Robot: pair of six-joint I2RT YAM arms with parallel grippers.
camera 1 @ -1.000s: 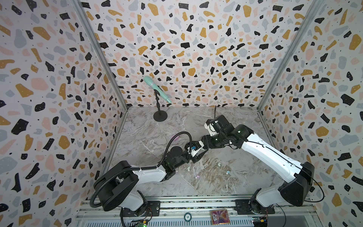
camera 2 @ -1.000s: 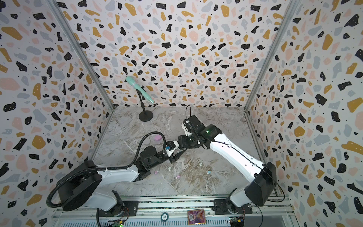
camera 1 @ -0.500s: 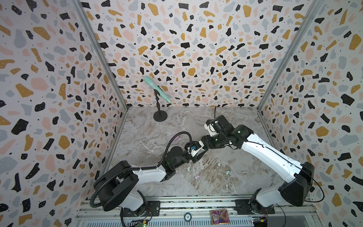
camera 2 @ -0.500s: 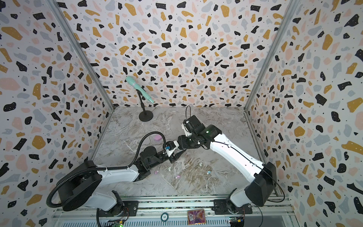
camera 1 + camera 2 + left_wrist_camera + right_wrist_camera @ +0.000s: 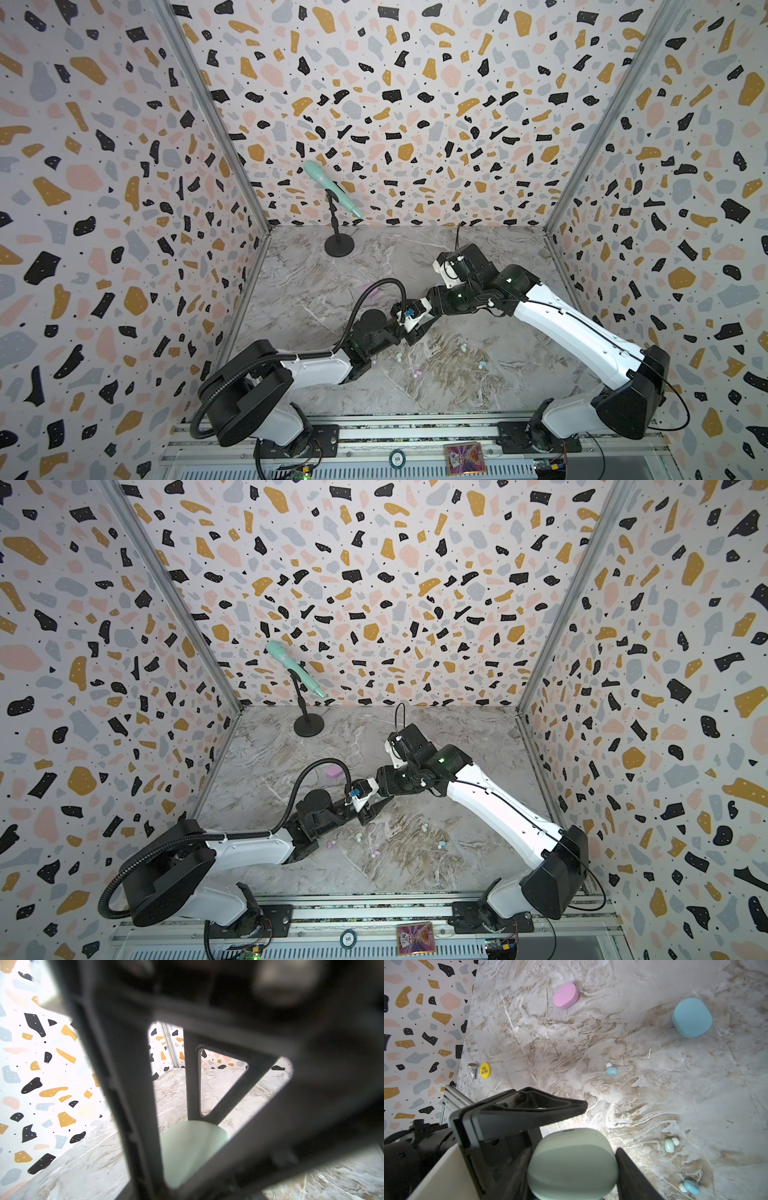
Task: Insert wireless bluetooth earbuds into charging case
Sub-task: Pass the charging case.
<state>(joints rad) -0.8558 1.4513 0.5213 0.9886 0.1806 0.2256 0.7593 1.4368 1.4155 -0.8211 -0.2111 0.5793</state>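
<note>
Pinching a smooth, rounded mint case (image 5: 571,1172) with my right hand (image 5: 573,1159); tiny earbuds (image 5: 669,1145) lie loose on the marbled surface (image 5: 654,1084).

Both arms had glossy white shells on their long links and bulky matte black housings at the joints. The left arm (image 5: 316,365), lower left in both top views, carried a ribbed black hose (image 5: 380,281) arching to its wrist, where a small blue connector (image 5: 409,311) sat. The right arm (image 5: 573,328), lower right, showed a green light (image 5: 508,280) on its black elbow, a white wrist block (image 5: 446,266) and a thin black wire (image 5: 457,239) above it. The claw fingers (image 5: 192,1084) were black wedges with triangular cut-outs.
</note>
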